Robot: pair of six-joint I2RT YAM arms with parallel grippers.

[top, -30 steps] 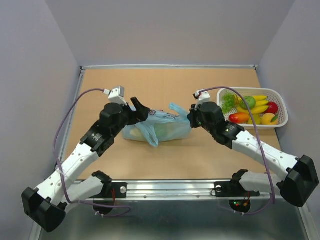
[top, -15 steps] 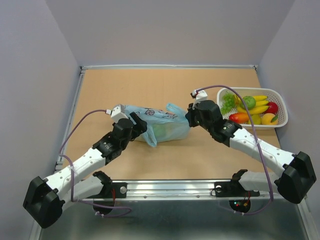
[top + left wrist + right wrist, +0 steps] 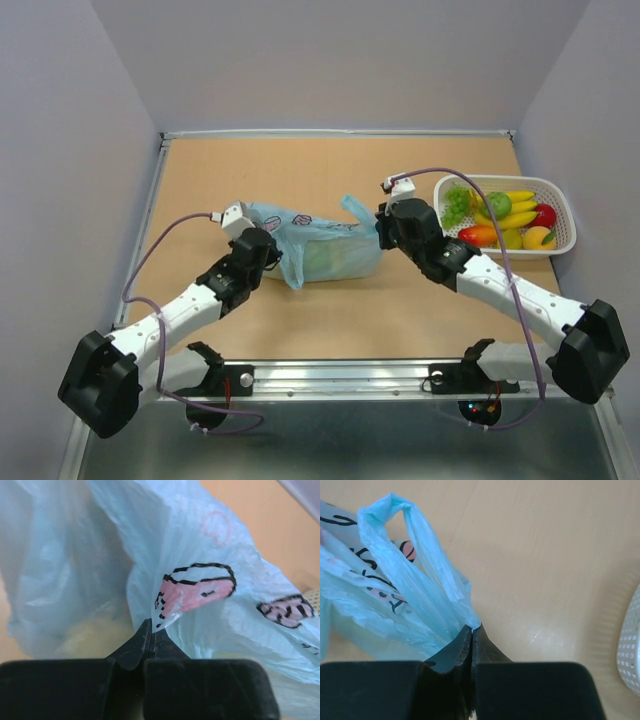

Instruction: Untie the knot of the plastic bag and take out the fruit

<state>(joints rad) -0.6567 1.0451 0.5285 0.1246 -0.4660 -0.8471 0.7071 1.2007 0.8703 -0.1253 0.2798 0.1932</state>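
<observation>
The light blue plastic bag (image 3: 325, 245) lies mid-table, held between both arms. My left gripper (image 3: 272, 244) is at its left end, and in the left wrist view that gripper (image 3: 151, 623) is shut on a fold of printed film (image 3: 197, 587). My right gripper (image 3: 382, 232) is at the bag's right end, where it (image 3: 472, 628) is shut on the base of a handle strip (image 3: 427, 575). One handle loop (image 3: 351, 208) sticks up and another (image 3: 292, 272) hangs toward me. The knot is hidden. Pale yellow fruit (image 3: 85, 635) shows dimly through the film.
A white basket (image 3: 500, 180) at the right back holds other toy fruits: bananas (image 3: 515, 212), a green piece (image 3: 497, 203), red and orange ones. Its edge (image 3: 631, 645) shows beside my right gripper. Grey walls enclose the brown table (image 3: 300, 170).
My left arm has dropped lower and come in to the bag's left end, and its jaws went from open to shut on the film. The right gripper kept its hold; the bag shifted slightly.
</observation>
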